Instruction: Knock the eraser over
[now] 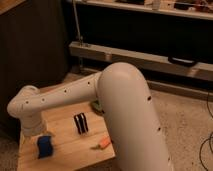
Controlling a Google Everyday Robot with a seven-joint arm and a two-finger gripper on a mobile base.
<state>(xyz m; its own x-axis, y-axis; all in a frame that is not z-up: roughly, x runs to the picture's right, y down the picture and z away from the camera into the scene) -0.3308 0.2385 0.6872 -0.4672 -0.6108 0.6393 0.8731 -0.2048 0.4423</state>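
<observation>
The eraser is a small, thin black block with pale vertical stripes. It stands upright near the middle of the wooden table. My white arm reaches across the table to the left and bends down at the wrist. My gripper is at the table's left side, just above the blue pad. It is a short way left of the eraser and not touching it.
An orange carrot lies on the table to the right of the eraser, by my thick arm link. A green object shows partly behind the arm. A dark cabinet stands at the back left, and low shelving at the back.
</observation>
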